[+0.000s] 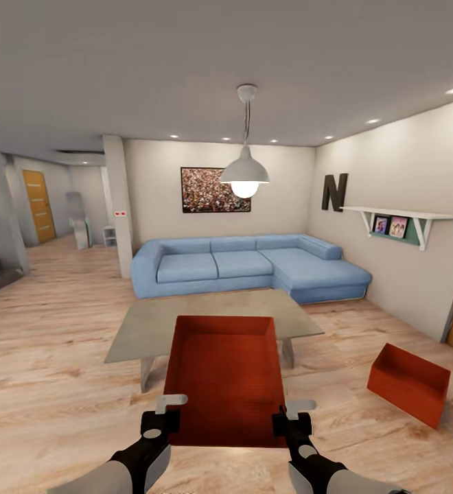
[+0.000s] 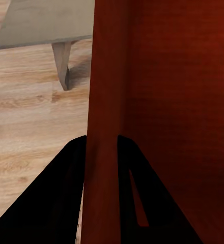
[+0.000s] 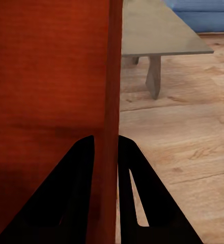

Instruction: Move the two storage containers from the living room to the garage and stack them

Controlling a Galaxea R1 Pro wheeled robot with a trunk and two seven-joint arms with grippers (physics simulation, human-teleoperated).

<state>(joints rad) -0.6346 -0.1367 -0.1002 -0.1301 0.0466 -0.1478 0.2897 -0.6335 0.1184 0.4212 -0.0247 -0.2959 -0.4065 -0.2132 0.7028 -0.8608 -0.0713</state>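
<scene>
My left gripper and right gripper, at the bottom centre of the head view, are each pinching a side wall of a red-orange storage container, holding it lower centre of the frame before the coffee table. The second storage container is lying tilted on the wood floor at lower right. The blue sofa is sitting mid-frame beyond.

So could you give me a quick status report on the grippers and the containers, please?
Left gripper and right gripper each shut on a side wall of the held container. Second container on the wood floor, right. Coffee table directly ahead.
</scene>
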